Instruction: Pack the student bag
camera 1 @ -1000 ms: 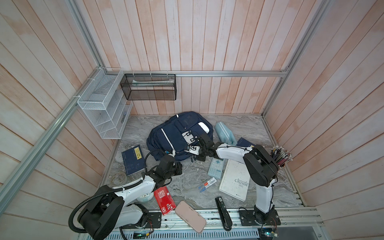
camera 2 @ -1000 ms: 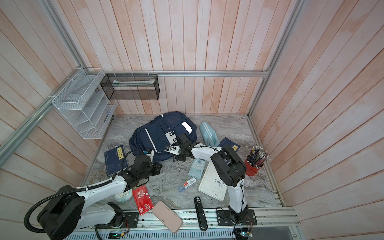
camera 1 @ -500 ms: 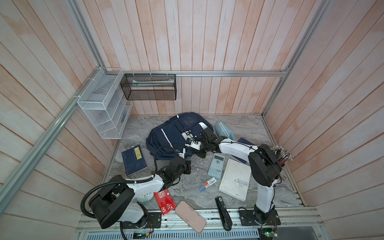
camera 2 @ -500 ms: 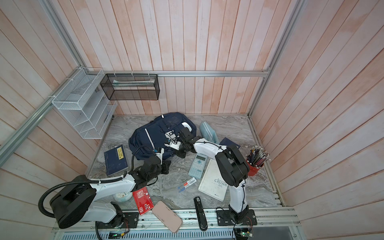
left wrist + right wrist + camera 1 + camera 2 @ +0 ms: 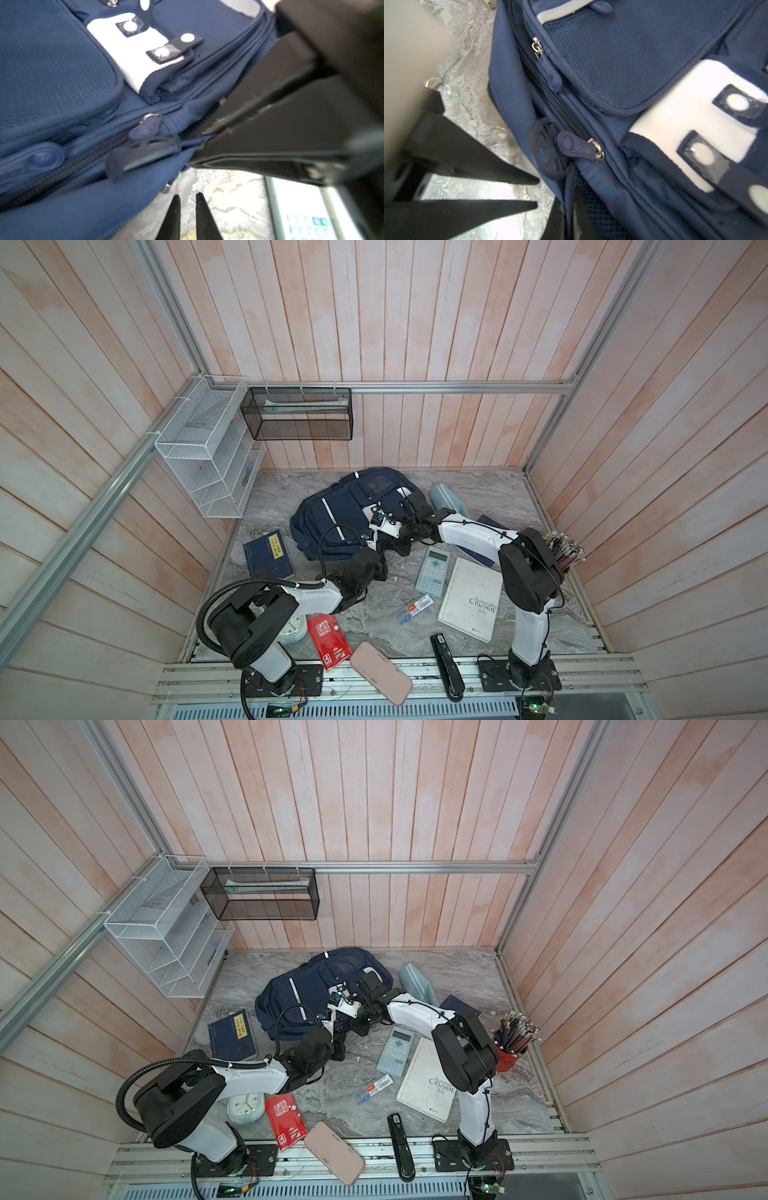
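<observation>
Top views first. The white book at 4 o'clock on the desk reads "CRUSOE", and the red packet at 7 o'clock shows a big "4". The student bag lies toward 12 o'clock. The left arm stretches low, with the left end effector at the bag's near edge. The right arm folds back, its right end effector on that same edge. Versus a second ago, the left arm has slid toward 3 o'clock and the bag sits about where it was.

Left wrist view: the left end effector has its tips barely apart and is gripping nothing. The right end effector is clamped on a thin blue cord beside the zip.

Right wrist view: the left end effector shows the same small gap, just off the bag.
</observation>
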Action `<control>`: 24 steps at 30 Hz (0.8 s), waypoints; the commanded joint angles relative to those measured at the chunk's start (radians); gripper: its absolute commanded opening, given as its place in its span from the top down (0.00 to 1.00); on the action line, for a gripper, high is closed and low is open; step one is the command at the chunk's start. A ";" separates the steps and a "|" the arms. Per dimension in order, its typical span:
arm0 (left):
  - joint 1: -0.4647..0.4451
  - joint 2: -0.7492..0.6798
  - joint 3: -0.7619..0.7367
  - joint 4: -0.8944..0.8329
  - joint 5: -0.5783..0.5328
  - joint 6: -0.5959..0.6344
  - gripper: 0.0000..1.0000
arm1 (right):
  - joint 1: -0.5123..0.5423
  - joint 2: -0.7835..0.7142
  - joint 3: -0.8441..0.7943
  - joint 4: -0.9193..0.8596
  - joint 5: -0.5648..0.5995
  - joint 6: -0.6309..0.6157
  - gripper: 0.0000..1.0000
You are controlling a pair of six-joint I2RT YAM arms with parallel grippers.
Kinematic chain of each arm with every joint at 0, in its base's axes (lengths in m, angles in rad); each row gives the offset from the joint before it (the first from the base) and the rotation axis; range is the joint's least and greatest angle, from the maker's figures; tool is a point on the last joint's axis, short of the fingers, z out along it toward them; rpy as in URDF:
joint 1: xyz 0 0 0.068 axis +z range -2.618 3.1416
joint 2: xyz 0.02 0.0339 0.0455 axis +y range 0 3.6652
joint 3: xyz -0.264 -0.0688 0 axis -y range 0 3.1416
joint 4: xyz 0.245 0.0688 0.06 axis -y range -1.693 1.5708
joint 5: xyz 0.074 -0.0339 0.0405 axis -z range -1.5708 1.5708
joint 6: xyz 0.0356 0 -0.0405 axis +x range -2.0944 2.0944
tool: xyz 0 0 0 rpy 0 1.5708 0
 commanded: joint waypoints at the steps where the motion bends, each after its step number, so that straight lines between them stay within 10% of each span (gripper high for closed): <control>1: 0.002 0.023 0.011 0.016 -0.098 0.000 0.84 | -0.003 -0.010 0.036 -0.010 -0.096 0.025 1.00; 9: 0.029 0.051 0.025 0.075 0.011 0.062 1.00 | -0.006 -0.018 0.018 -0.011 -0.102 0.034 1.00; 24: 0.084 -0.271 -0.186 -0.064 0.072 -0.037 1.00 | -0.064 -0.051 -0.025 0.047 -0.140 0.165 1.00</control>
